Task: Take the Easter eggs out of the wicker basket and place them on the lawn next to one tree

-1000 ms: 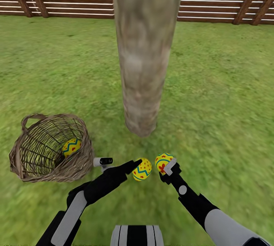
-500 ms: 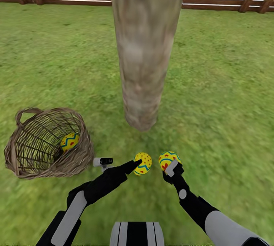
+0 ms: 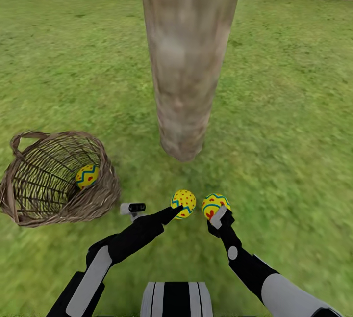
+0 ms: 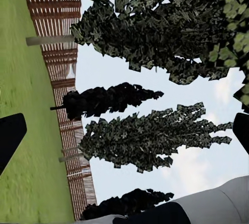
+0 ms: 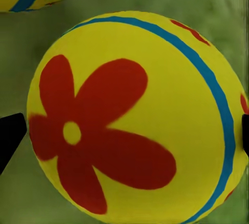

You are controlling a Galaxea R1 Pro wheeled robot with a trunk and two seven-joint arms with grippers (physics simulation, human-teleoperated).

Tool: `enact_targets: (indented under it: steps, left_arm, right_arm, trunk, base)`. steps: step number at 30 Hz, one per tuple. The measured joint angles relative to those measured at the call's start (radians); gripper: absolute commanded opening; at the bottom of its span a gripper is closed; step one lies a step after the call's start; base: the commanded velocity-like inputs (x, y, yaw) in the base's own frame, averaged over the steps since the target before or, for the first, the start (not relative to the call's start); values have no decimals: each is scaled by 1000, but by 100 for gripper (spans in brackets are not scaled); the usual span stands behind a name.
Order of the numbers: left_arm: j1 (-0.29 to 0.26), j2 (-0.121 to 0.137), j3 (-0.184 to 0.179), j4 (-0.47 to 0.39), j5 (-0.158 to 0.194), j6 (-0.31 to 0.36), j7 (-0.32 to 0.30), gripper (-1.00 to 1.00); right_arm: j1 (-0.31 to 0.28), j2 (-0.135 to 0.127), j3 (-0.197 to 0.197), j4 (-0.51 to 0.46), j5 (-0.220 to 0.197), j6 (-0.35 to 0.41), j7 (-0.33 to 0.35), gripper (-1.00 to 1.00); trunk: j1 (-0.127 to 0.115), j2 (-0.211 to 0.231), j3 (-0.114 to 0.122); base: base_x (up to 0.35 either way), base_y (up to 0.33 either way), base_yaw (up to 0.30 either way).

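While you hold near the trunk, your count stands like this:

Basket (image 3: 29, 209): tipped on the lawn (image 3: 294, 111), well left of the tree (image 3: 189, 62); one egg (image 3: 87, 176) lies inside it.
Left gripper (image 3: 172, 213): its tip sits against the dotted egg (image 3: 184, 203), just short of the trunk's foot. The wrist view looks past wide-set fingertips at fence and sky with nothing between them, so you likely hold nothing. I cannot tell whether that egg rests on the grass.
Right gripper (image 3: 216, 215): closed around the flower egg (image 5: 135, 120), which sits between its fingertips, just beside the dotted one.
Done: two eggs are out and at the tree.
Left: set the flower egg down, then fetch the basket egg to the same tree.
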Motion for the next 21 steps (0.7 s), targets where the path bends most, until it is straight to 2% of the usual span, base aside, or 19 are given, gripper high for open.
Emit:
enact_targets:
  steps: [2,5,11,15,17,18,20,21]
  left_arm:
    - [1,-10,10,-1,13,-12,-10,100]
    - [1,-13,25,-3,30,-14,-27,100]
    - [1,-12,40,-2,64,-18,-61,100]
    - [1,-12,40,-2,86,-18,-74,100]
    - [1,-12,40,-3,97,-18,-74,100]
    - [1,-12,40,-3,134,-17,-74,100]
    - [1,-12,40,-3,135,-18,-74,100]
    - [1,-12,40,-2,135,-18,-74,100]
  right_arm:
    - [-7,11,-1,-3,-6,11,-5,-100]
    - [-8,28,1,-2,-7,12,-2,-100]
    - [-9,61,-7,-2,-5,9,-61,-100]
    - [-9,61,-7,-3,-4,10,-50,-100]
    - [-8,61,-5,-10,2,11,-67,-100]
    - [-8,62,-5,-9,1,11,-73,-100]
    - [-8,63,-4,-9,-1,13,-75,-100]
    - [-9,63,-4,-9,-1,13,-75,100]
  trunk:
    - [0,0,0]
    - [1,0,-4]
    - [3,-1,-23]
    - [2,-1,-23]
    - [3,-2,-31]
    - [3,-2,-31]
    - [3,-2,-31]
    - [3,-2,-31]
  base:
    - [0,0,0]
    - [0,0,0]
    - [0,0,0]
    - [0,0,0]
    - [0,0,0]
    - [0,0,0]
    - [0,0,0]
    - [0,0,0]
